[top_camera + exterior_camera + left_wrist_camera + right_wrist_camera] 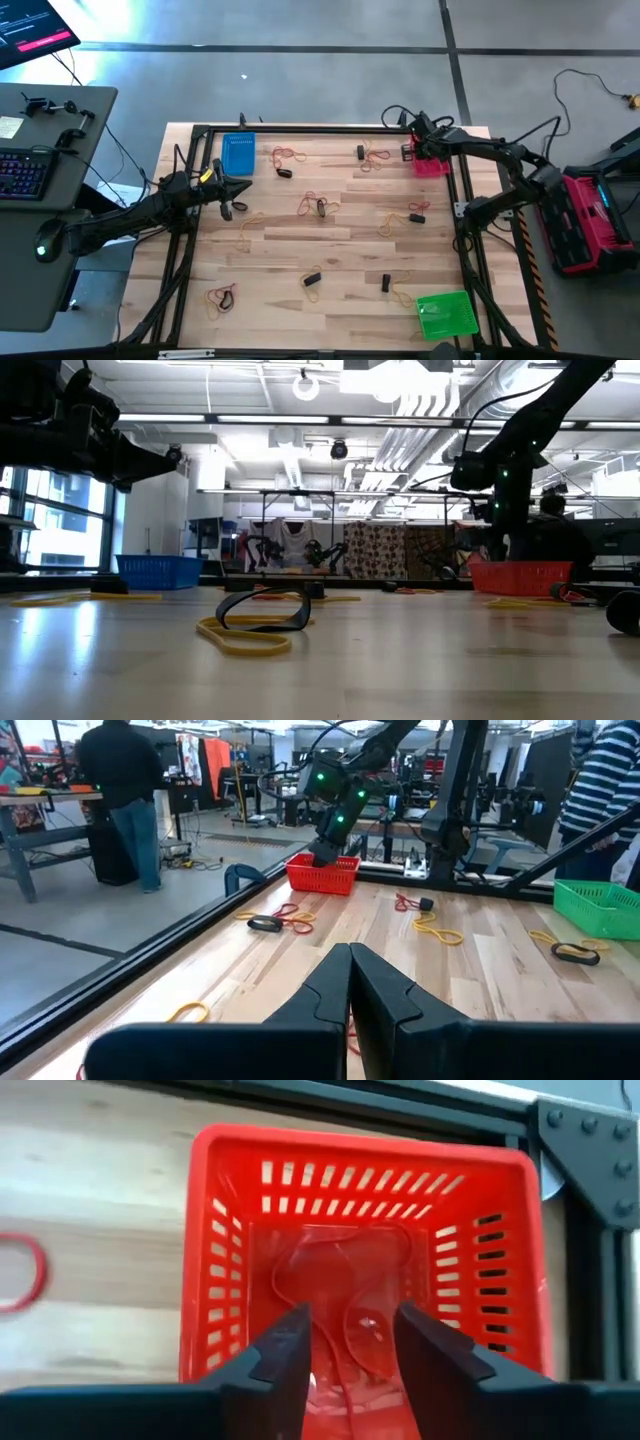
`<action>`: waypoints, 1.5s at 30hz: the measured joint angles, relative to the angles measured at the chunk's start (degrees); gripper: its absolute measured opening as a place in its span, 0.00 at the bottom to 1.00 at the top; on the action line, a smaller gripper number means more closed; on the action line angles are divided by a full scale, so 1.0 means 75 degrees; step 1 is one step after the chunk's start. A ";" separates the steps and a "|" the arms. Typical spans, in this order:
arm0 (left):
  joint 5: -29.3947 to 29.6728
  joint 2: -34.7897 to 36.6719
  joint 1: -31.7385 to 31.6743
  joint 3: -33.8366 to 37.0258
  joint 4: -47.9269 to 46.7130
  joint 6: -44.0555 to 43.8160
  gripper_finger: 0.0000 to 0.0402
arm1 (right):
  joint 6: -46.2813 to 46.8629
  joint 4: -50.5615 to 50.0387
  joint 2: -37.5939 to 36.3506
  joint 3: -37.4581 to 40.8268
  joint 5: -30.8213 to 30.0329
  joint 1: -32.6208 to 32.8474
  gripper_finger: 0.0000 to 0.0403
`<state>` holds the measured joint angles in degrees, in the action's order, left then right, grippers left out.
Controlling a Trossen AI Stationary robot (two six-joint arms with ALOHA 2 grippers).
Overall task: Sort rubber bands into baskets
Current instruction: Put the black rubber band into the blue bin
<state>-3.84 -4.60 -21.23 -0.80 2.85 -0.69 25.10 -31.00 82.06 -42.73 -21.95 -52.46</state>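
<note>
Red mesh basket [365, 1260] holds thin red loops [340, 1285] beneath parted right claw [350, 1342]

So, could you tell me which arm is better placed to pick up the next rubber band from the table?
Right, probably. The left gripper hangs shut over the table's left side, pointing sideways. The right gripper is open and low over the red basket at the far right corner.

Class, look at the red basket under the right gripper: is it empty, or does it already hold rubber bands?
Not empty. In the right wrist view, red rubber bands lie on the floor of the red basket, seen between the parted fingers of the right gripper.
</note>
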 joint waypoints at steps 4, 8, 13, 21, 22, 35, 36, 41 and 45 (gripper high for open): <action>0.0000 -0.0002 0.0000 0.0000 -0.0003 -0.0099 0.00 | -0.0614 -0.0433 -0.0003 -0.0260 0.0006 0.0098 0.26; 0.0000 -0.0002 0.0000 0.0000 0.0000 -0.0093 0.00 | -0.1310 -0.0403 -0.0033 -0.0301 0.0132 0.0166 0.05; 0.0016 0.0000 -0.0017 0.0000 0.0000 -0.0110 0.00 | -0.1532 -0.0338 -0.0410 -0.0299 0.0340 0.0310 0.02; 0.0017 -0.0002 -0.0017 -0.0083 0.0006 -0.0169 0.00 | -0.1488 -0.0170 -0.1635 -0.0184 0.0407 0.1213 0.00; 0.0017 -0.0002 -0.0017 -0.0099 0.0009 -0.0177 0.00 | -0.1491 -0.0023 -0.1736 -0.0085 0.0414 0.1365 0.00; 0.0239 -0.0690 -0.0015 -0.0417 -0.0215 -0.0297 0.00 | -0.0887 0.0682 -0.2717 0.0815 0.0081 0.3293 0.00; 0.0239 -0.0816 -0.0015 -0.0443 -0.0213 -0.0297 0.00 | -0.0837 0.0736 -0.2764 0.0854 0.0081 0.3424 0.00; 0.0236 -0.1535 -0.0015 -0.0585 -0.0246 -0.0276 0.00 | -0.0804 0.1271 -0.2824 0.1160 0.0093 0.4156 0.00; 0.0207 -0.2181 -0.0009 -0.0860 -0.0230 -0.0094 0.00 | -0.0752 0.1705 -0.2824 0.1336 -0.0016 0.4654 0.00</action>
<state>-2.28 -20.96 -21.30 -7.25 1.13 -1.39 19.45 -18.21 60.88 -32.71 -22.07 -17.56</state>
